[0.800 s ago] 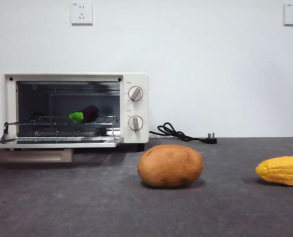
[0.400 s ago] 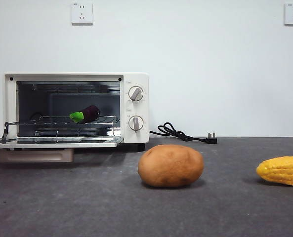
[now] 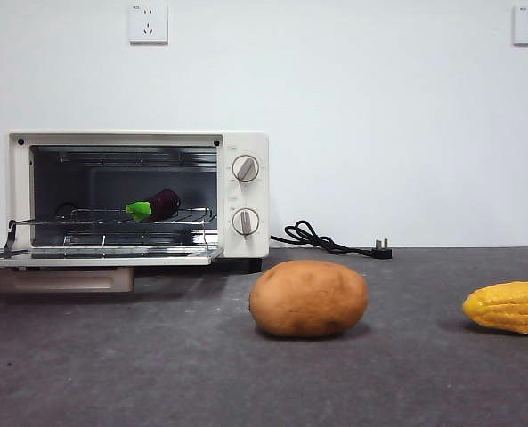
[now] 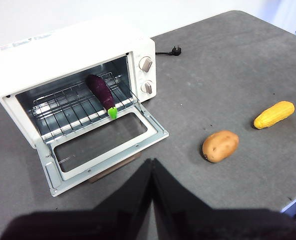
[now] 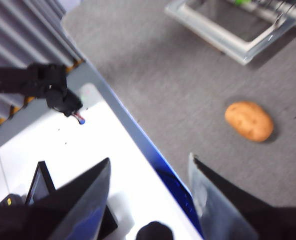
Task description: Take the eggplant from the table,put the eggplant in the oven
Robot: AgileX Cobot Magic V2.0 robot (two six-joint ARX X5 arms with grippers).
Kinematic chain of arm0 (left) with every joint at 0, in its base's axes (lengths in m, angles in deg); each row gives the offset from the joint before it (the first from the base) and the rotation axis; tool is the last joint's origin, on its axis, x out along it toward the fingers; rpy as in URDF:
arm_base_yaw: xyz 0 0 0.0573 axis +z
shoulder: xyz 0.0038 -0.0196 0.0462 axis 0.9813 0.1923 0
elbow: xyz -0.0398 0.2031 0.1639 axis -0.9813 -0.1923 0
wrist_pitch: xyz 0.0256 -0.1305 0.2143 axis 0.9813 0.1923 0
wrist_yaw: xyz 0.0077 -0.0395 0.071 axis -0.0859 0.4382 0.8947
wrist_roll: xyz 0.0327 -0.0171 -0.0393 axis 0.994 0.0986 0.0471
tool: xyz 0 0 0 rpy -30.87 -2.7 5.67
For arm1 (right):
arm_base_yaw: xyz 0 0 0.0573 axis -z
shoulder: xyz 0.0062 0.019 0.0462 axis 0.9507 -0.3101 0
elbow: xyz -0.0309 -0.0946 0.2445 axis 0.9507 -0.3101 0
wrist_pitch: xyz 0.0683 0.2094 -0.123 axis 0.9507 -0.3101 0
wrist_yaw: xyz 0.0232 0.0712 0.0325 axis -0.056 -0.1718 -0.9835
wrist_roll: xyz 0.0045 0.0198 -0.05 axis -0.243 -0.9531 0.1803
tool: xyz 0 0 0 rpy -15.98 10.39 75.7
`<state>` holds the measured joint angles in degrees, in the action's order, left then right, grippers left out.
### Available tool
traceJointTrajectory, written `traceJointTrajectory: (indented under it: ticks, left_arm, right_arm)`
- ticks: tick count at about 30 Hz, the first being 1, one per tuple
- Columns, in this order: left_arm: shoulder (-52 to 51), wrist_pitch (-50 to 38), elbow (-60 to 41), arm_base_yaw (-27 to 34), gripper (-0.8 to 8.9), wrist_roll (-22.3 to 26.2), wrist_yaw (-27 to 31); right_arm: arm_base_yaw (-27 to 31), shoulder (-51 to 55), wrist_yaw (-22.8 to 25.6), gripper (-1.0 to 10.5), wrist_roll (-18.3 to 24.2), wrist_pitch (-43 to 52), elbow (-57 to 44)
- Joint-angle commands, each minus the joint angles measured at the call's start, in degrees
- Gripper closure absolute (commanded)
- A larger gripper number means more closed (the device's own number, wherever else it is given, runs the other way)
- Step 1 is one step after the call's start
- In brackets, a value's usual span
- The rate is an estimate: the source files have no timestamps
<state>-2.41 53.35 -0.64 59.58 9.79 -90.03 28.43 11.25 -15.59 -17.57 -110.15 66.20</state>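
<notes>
The dark purple eggplant (image 3: 159,205) with its green cap lies on the wire rack inside the open cream oven (image 3: 242,147). In the left wrist view the eggplant (image 4: 101,90) rests on the rack of the oven (image 4: 83,42), cap toward the lowered door (image 4: 155,134). My left gripper (image 4: 151,162) hangs high over the table (image 4: 227,85), well back from the door, shut and holding nothing. My right gripper (image 5: 148,162) is open and empty, raised beyond the table's edge, away from the oven.
A brown potato (image 3: 308,298) sits mid-table and a yellow corn cob (image 3: 509,306) at the right. A black power cord (image 3: 328,242) lies behind, beside the oven. In the right wrist view, a white surface (image 5: 103,165) adjoins the table edge.
</notes>
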Motion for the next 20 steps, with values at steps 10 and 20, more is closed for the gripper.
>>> traceJointTrajectory:
  ticks: [10,20]
  left_arm:
    - [0.61,-1.22,-0.24,-0.22,8.19,-0.55,0.15]
    - [4.24,-11.41,-7.17,0.15,8.2,-1.36,0.17]
  right_arm:
    - [-0.02,0.63,-0.24,9.6,1.53,-1.53,-0.37]
    - [-0.02,0.63,-0.22,9.6,1.55,-1.53,-0.37]
